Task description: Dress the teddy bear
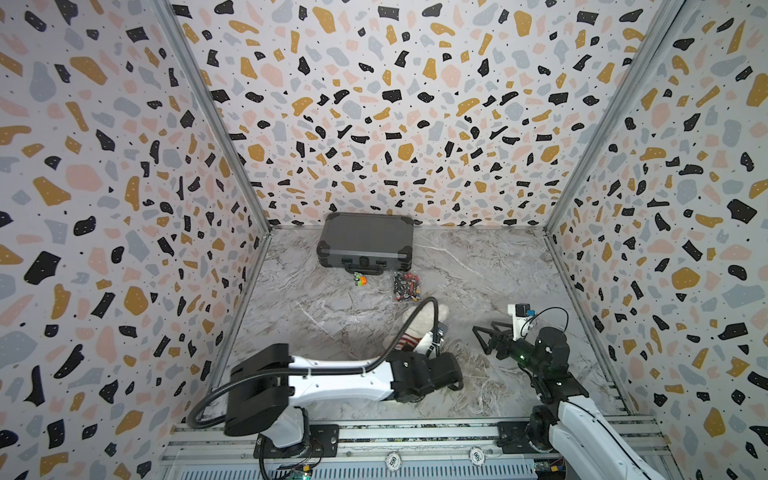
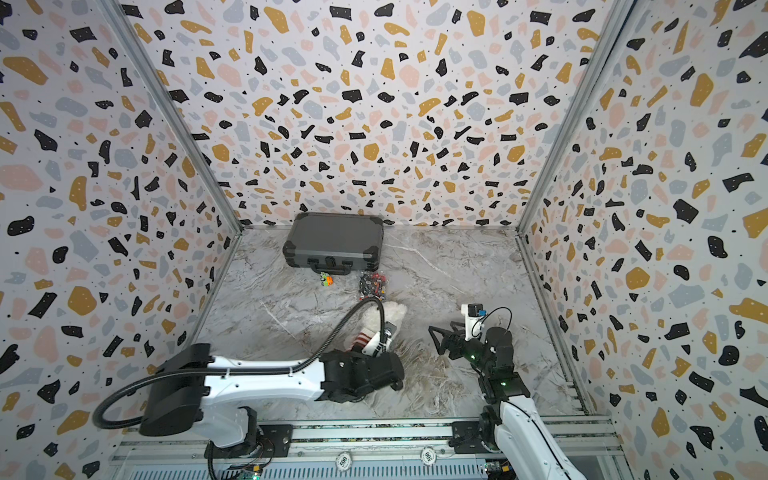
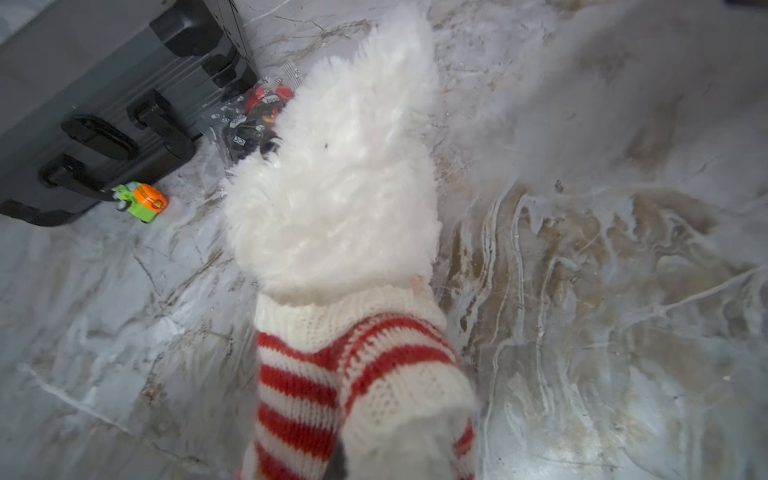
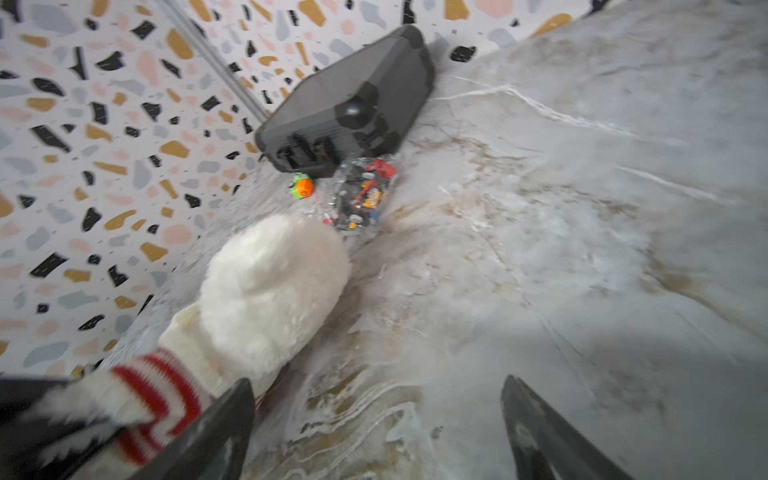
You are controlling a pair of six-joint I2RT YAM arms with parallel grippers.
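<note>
We see the left hand (image 3: 338, 459) almost wholly buried under the knit at the bear's lower end. Only a dark sliver of it shows in the left wrist view. Its fingers are drawn close together, and it appears to be clamped on the red-and-white striped sweater (image 3: 332, 357), though the wool hides the contact itself.

The teddy bear (image 1: 420, 319) is on the marble counter (image 1: 498, 270), near the front and about the middle in both top views. It already has the sweater round its body. Its fluffy white head points toward the far wall, just beside a clear bag of small parts (image 1: 407, 286).

The right hand (image 4: 376, 386) hovers over bare counter to the right of the bear. Its two dark fingers stand wide apart and it holds nothing. One finger sits close to the striped knit in the right wrist view, and we cannot tell whether it touches.

A grey case (image 1: 365, 241) lies closed at the back wall. A small green and orange toy (image 1: 359, 279) sits just in front of its handle.
</note>
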